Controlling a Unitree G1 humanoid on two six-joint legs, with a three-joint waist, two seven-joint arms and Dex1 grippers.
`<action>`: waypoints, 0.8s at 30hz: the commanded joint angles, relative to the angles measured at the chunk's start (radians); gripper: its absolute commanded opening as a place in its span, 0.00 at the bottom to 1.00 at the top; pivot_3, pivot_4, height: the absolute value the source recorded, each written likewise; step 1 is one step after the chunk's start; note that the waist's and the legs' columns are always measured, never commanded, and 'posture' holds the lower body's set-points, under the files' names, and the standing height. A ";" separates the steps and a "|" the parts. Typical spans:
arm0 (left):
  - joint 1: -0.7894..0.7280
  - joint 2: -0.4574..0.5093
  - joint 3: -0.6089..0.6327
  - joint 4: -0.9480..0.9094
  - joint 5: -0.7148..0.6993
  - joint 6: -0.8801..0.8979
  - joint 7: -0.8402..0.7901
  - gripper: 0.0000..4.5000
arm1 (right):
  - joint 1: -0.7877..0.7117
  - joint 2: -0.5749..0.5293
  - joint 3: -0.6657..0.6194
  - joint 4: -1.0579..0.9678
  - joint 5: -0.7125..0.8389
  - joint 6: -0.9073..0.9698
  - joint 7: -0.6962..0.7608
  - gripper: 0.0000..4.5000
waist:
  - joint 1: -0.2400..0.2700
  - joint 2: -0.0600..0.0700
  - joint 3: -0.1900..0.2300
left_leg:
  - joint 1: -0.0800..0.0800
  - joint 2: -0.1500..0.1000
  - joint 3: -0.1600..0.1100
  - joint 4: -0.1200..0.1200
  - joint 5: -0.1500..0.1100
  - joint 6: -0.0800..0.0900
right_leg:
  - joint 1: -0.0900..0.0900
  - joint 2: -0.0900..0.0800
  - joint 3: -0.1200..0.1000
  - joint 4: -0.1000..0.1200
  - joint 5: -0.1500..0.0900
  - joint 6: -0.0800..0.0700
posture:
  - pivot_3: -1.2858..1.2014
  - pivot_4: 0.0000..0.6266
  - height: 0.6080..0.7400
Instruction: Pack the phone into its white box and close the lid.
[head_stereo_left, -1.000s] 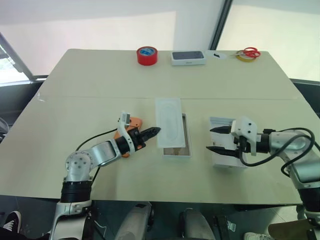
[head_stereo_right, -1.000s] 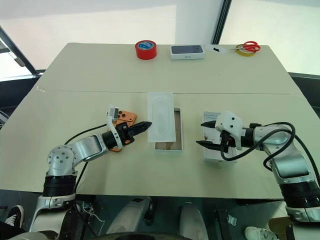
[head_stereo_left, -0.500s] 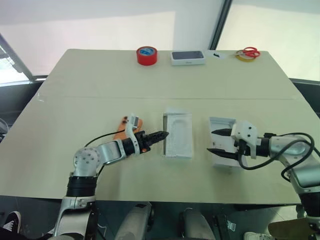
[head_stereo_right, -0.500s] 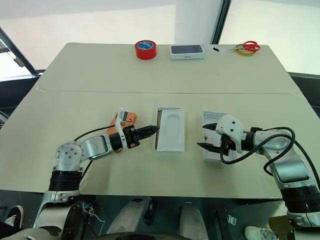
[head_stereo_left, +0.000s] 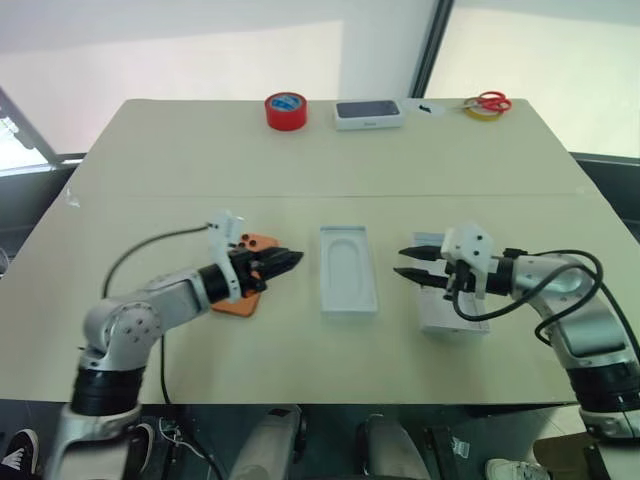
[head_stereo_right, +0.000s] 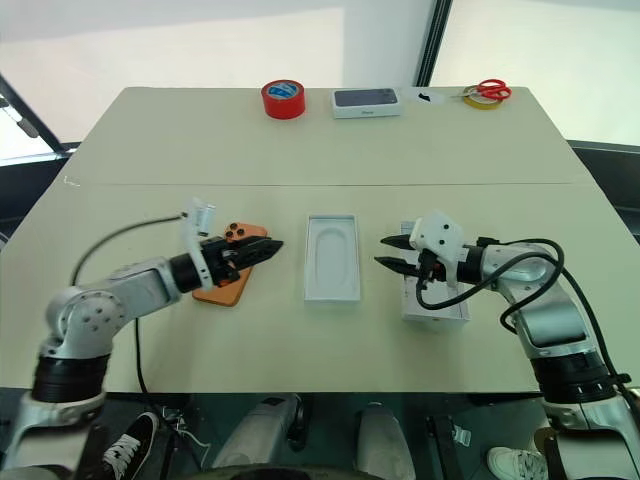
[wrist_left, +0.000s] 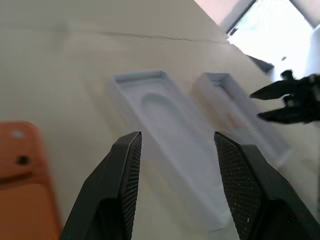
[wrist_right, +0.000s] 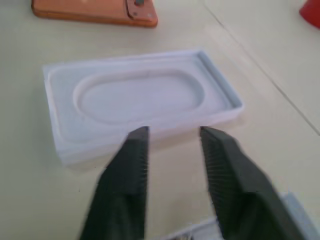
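Phone (head_stereo_left: 243, 285) flat on the surface (head_stereo_left: 150, 170), under left fingers (head_stereo_left: 283, 262), spread, empty. White box (head_stereo_left: 348, 271) centre with oval-recess insert inside; lid (head_stereo_left: 455, 310) under right fingers (head_stereo_left: 409, 261), apart, holding nothing. Far edge: red tape (head_stereo_left: 286, 110), dark-topped boxed phone (head_stereo_left: 368, 113), scissors (head_stereo_left: 487, 101).

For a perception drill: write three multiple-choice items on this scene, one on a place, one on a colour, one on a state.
1. Where does the phone lie?
A) to the robot's left of the recessed white tray
B) inside that tray
C) on the floor
2. The scissors have handles that are:
A) blue
B) red
C) green
3. The left gripper is:
A) shut on the phone
B) shut on the tray
C) open, empty
Key: 1A, it lies beside the tray; 2B, red loops; 3C, fingers apart, nothing between.
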 joint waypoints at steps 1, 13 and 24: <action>0.040 0.029 0.041 0.012 0.109 -0.181 -0.137 0.54 | -0.058 0.071 0.086 0.014 -0.063 -0.040 -0.043 0.01 | 0.003 0.000 0.000 | 0.000 0.000 0.000 0.000 0.000 0.000 | 0.000 0.000 0.000 -0.001 0.000 0.000 | 0.52 0.24 1.00; 0.184 0.086 0.152 0.061 0.216 -0.280 -0.232 0.54 | -0.208 0.151 0.390 0.309 -0.458 -0.264 -0.149 0.01 | 0.008 0.001 0.001 | 0.000 0.000 0.000 -0.002 0.000 0.000 | -0.002 0.002 0.001 0.000 0.001 0.000 | 0.52 0.24 1.00; 0.094 0.086 0.288 0.232 0.078 0.000 -0.129 0.54 | -0.310 0.334 0.267 0.257 -0.276 -0.109 -0.160 0.01 | 0.005 0.000 0.001 | 0.003 0.001 0.000 -0.002 0.000 -0.001 | -0.004 0.003 0.002 0.007 0.003 0.003 | 0.52 0.24 1.00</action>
